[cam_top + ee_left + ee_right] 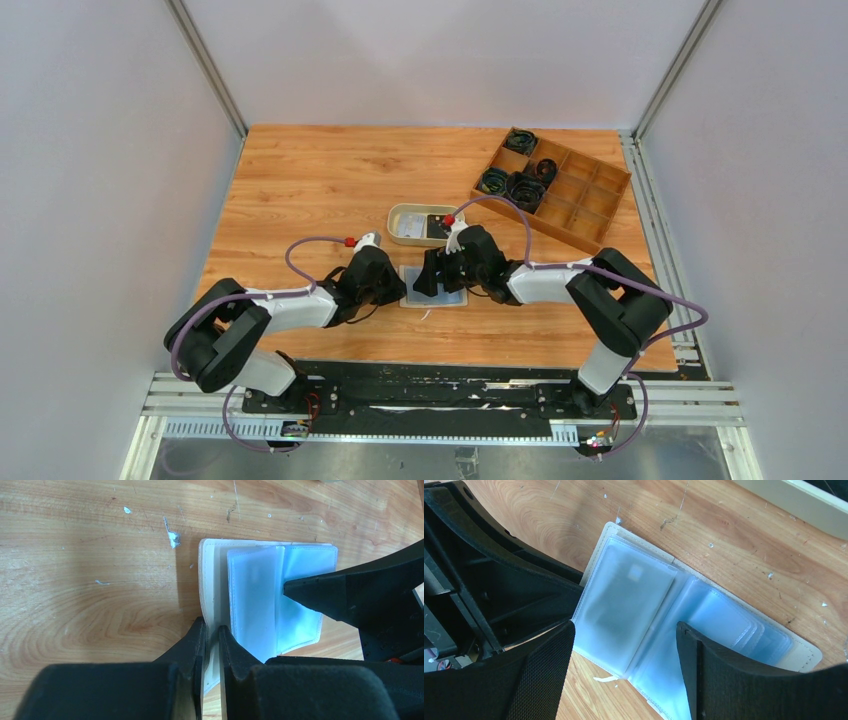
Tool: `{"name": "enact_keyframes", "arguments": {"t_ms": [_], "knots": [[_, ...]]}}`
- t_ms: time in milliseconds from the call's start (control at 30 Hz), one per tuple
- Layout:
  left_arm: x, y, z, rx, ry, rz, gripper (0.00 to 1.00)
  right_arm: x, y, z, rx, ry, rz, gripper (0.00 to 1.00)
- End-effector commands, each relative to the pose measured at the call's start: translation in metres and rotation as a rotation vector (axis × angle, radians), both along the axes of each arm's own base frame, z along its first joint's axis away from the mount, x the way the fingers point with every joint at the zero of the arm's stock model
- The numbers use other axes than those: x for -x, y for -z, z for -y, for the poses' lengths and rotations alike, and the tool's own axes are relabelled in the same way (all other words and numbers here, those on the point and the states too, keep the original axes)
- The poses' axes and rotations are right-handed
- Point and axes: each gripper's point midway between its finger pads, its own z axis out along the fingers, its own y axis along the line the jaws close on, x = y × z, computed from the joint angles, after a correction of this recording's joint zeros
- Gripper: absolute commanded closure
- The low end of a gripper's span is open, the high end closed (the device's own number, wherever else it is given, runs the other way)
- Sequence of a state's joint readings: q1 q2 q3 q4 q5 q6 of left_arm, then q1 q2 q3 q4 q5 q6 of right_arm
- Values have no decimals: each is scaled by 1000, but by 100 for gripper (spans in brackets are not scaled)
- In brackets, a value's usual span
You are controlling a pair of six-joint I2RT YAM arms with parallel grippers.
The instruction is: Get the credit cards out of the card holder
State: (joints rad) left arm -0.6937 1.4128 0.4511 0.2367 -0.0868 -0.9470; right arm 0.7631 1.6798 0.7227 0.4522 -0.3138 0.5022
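card holder (434, 288) open on the counter (300, 190), well off every edge, dish (410, 222) near behind | left hand (212, 645) low, pinching its cream edge | right hand (624, 627) spread wide over the sleeves (624, 600)

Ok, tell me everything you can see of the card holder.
The card holder lies open on the wooden table, a cream stitched cover with cloudy pale-blue plastic sleeves inside. The left gripper pinches one edge of the cover; the open right gripper straddles the sleeves, one fingertip against a raised sleeve.
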Motion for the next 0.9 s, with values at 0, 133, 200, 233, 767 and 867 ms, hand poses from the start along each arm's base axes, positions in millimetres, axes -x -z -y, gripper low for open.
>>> {"name": "enact_keyframes", "arguments": {"t_ms": [0, 133, 200, 233, 767, 867], "knots": [[20, 32, -28, -126, -8, -89, 88, 27, 46, 21, 119, -13, -130, 22], [19, 32, -28, -129, -8, -89, 88, 27, 47, 22, 121, -14, -131, 22], [20, 32, -29, -132, -10, -91, 88, 26, 47, 23, 122, -13, -131, 22], [20, 33, -30, -135, -11, -93, 88, 27, 47, 22, 122, -14, -132, 22], [21, 38, -42, -176, -38, -106, 89, 29, 52, 24, 123, -18, -143, 23], [22, 41, -44, -181, -39, -116, 90, 29, 52, 24, 123, -19, -145, 23]]}}
